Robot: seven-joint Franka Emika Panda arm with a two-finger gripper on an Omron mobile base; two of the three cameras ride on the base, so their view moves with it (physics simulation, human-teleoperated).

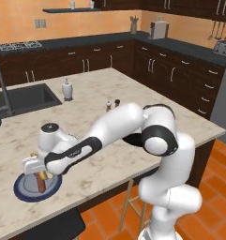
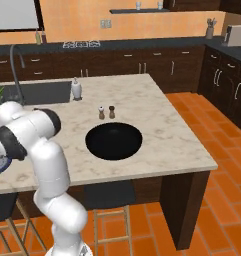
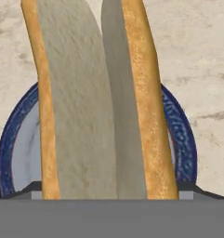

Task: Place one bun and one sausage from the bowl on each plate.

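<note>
From the left base view, the pincer (image 1: 41,174) hangs directly above the blue plate (image 1: 25,193) near the worktop's edge, a sausage (image 1: 41,183) already lying there. In the hand view the bun (image 3: 97,100) stands between the widely spread jaws (apparently pinched), its long axis running straight away from the pincer over the plate, so release looks next.

The robot arm (image 1: 133,126) is white and smooth, like shiny plastic. It is made of fat round pieces joined one after another, a bit like big sausages. Where the pieces meet there are dark bands, black or very dark grey. One big joint (image 1: 157,138) looks like a white ball with a thick black ring around it. Nearer the hand, a long black stripe runs along the side of the white shell. One joint has a round cap (image 1: 50,127) on top with a dark circle in its middle. The gripper (image 1: 38,169) is a pale grey-white block. The lower part of the arm is a thick white post made of rounded lumps.
</note>
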